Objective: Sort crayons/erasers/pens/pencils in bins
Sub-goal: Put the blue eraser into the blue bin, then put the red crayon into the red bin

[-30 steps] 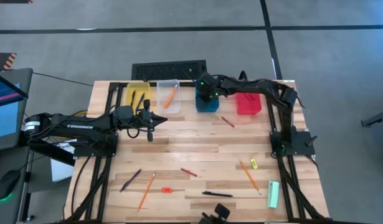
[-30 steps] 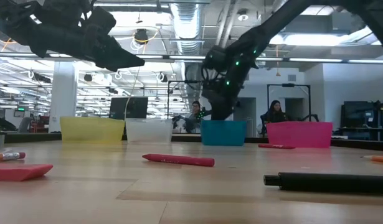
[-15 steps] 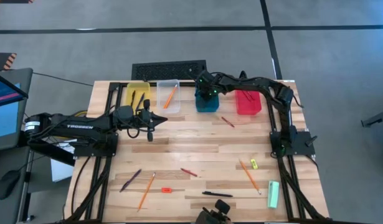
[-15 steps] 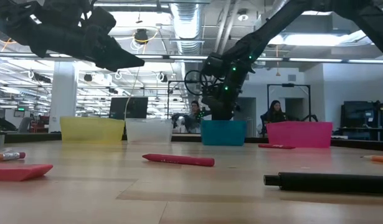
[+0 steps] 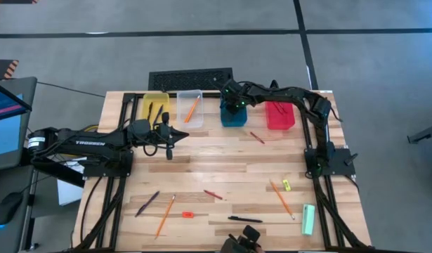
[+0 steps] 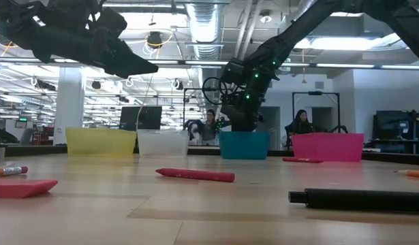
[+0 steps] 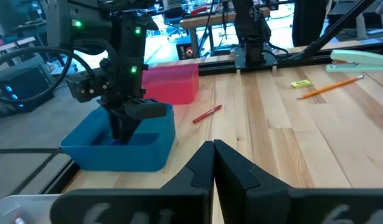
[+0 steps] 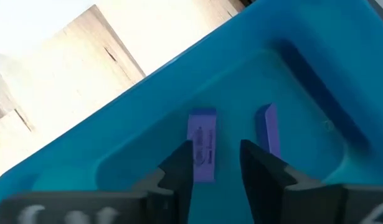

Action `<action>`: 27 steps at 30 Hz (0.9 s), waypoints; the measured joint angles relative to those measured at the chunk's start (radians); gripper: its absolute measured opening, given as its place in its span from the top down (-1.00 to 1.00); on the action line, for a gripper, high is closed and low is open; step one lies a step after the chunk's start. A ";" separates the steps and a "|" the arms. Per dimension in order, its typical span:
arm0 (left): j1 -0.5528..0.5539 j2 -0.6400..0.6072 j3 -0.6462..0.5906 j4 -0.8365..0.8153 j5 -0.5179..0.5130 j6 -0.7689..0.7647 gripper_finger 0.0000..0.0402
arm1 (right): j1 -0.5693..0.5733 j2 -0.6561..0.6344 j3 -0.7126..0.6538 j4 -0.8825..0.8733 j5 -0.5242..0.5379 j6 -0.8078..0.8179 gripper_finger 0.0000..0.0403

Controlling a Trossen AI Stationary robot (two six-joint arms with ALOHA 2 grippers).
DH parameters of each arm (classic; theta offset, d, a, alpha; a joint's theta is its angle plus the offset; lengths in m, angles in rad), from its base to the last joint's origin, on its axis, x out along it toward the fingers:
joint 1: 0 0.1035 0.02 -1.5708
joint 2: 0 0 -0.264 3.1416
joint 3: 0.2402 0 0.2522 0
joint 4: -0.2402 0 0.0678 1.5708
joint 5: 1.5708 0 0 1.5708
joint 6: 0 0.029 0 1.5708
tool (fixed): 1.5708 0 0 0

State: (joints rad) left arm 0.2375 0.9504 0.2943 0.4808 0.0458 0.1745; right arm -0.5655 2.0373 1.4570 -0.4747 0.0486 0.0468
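Observation:
My right gripper point(image 5: 234, 105) reaches down into the blue bin point(image 5: 233, 118), open, as the right wrist view shows point(image 8: 216, 149). Two small blue-purple erasers lie flat on the bin's floor: one point(image 8: 202, 144) just beyond my fingertips, the other point(image 8: 268, 129) beside it. My left gripper point(image 5: 182, 133) hangs shut above the table in front of the clear bin point(image 5: 190, 105), pointing toward the blue bin point(image 7: 116, 149). A pencil point(image 5: 192, 107) lies in the clear bin, and dark pens point(image 5: 150, 109) lie in the yellow bin point(image 5: 156, 104).
The red bin point(image 5: 280, 116) stands right of the blue one. Loose on the table are crayons point(image 5: 256, 137) point(image 5: 213, 194), pencils point(image 5: 165, 214) point(image 5: 282, 198), a purple pen point(image 5: 147, 203), a black pen point(image 5: 244, 219), a red-orange eraser point(image 5: 187, 214), a yellow eraser point(image 5: 286, 185) and a green bar point(image 5: 308, 219).
My right gripper has shifted slightly toward the table's far edge and tipped a little while staying in the blue bin. The left arm has kept still.

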 joint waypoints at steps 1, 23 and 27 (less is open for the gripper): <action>0.000 0.000 0.000 0.000 0.000 0.000 0.99 | 0.000 0.000 0.000 0.000 0.000 0.005 0.25; -0.002 0.000 0.000 -0.012 0.014 -0.005 0.99 | 0.136 -0.349 -0.395 0.417 0.040 -0.066 0.93; -0.002 0.000 0.000 -0.012 0.014 -0.004 0.99 | 0.187 -0.414 -0.491 0.562 0.040 -0.048 0.96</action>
State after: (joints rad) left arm 0.2359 0.9504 0.2939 0.4690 0.0601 0.1703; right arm -0.3787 1.6236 0.9656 0.0872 0.0891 -0.0008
